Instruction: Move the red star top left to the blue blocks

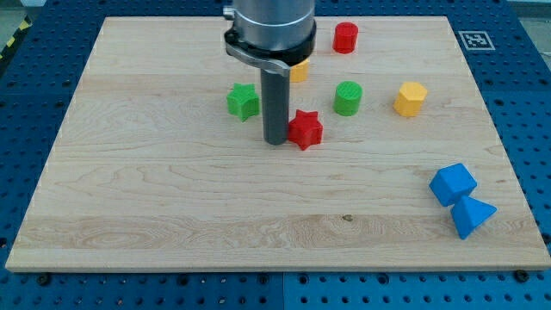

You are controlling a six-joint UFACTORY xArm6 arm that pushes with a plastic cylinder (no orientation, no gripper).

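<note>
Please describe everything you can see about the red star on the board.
The red star is a small, thick block with short blunt points, in plain matte red, looking like plastic. It lies flat on the wooden board, a little above the middle of the view. My tip stands right at its left side, seemingly touching it. The green star lies up-left and the green cylinder up-right, both apart from it. The blue blocks lie far to the lower right.
</note>
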